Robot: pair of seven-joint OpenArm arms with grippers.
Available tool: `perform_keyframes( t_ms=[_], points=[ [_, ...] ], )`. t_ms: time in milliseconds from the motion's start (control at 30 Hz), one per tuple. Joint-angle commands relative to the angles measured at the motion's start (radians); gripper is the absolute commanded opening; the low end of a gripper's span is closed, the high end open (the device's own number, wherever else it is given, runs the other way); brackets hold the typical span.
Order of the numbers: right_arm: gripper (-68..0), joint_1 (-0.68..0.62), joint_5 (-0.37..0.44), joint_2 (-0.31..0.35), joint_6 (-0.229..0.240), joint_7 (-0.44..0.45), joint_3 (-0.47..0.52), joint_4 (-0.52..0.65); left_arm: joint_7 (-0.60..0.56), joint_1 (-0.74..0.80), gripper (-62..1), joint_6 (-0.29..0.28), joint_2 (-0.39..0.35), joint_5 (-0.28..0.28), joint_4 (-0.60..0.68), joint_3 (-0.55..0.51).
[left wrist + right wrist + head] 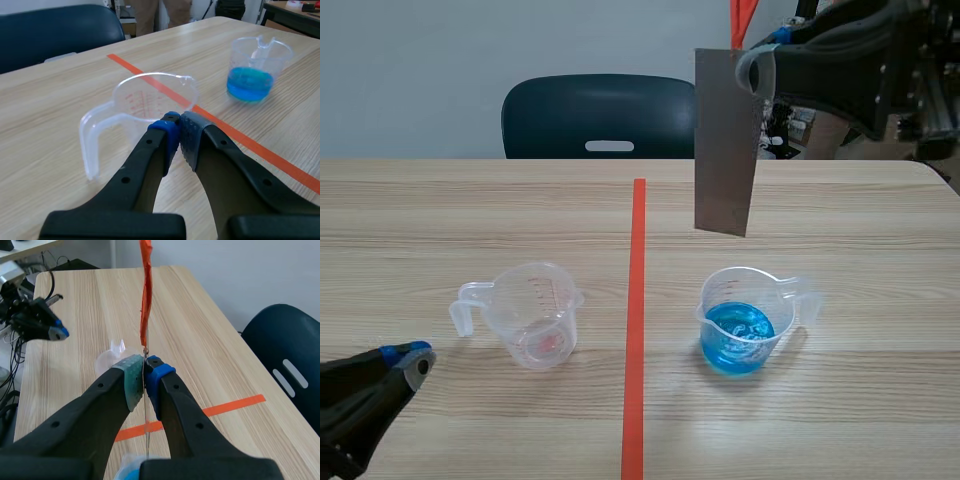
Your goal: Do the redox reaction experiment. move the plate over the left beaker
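Observation:
A grey metal plate (725, 140) hangs upright in the air, my right gripper (757, 70) shut on its top corner. It hovers above and slightly behind the right beaker (745, 325), which holds blue liquid. The clear left beaker (535, 315), with a trace of red at its bottom, stands left of the tape line. In the right wrist view the plate (144, 315) shows edge-on ahead of the right gripper (145, 375). My left gripper (410, 360) moves low at the front left, shut on nothing; in its own view the left gripper (177, 125) sits just before the left beaker (150, 97).
A dark blue chair (600, 115) stands behind the table's far edge. An orange-red tape line runs between the two beakers. Lab clutter sits at the back right behind the right arm. The blue beaker (255, 67) is across the line from the left gripper.

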Motion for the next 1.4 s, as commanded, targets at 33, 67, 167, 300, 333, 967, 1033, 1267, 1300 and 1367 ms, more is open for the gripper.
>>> perform_keyframes(
  t_ms=[33,67,167,300,333,967,1033,1267,1300,1367],
  points=[
    [-66.9,0.048,0.034,-0.023,0.008,-0.014,0.021,0.008,-0.039,0.031,-58.3,0.011,0.055,0.013,0.012,-0.015],
    [-66.9,0.061,0.041,-0.035,0.008,-0.033,0.021,0.008,-0.051,0.037,-58.3,0.020,0.078,0.028,0.011,-0.016],
    [-66.9,0.093,0.055,-0.075,0.008,-0.089,0.021,0.008,-0.060,0.050,-58.3,0.057,0.150,0.090,0.008,-0.029],
    [-66.9,0.128,0.080,-0.139,0.008,-0.175,0.021,0.008,-0.061,0.050,-58.2,0.079,0.241,0.179,-0.036,-0.066],
    [-66.9,0.134,0.084,-0.158,0.008,-0.198,0.021,0.008,-0.072,0.050,-58.2,0.079,0.262,0.192,-0.050,-0.080],
    [-66.9,0.137,0.074,-0.490,-0.042,-0.518,0.021,0.006,-0.356,0.103,-58.2,0.132,0.401,0.241,-0.200,-0.284],
    [-66.9,0.137,0.056,-0.521,-0.042,-0.531,0.021,0.005,-0.366,0.101,-58.2,0.132,0.401,0.242,-0.214,-0.294],
    [-66.9,0.136,-0.033,-0.639,-0.042,-0.562,0.021,-0.027,-0.450,0.101,-58.2,0.171,0.400,0.269,-0.294,-0.310],
    [-66.9,0.136,-0.042,-0.653,-0.042,-0.565,0.021,-0.035,-0.471,0.101,-58.2,0.189,0.400,0.297,-0.304,-0.312],
    [-66.9,0.136,-0.066,-0.681,-0.042,-0.566,0.021,-0.053,-0.519,0.101,-58.2,0.220,0.398,0.343,-0.324,-0.313]
  ],
)
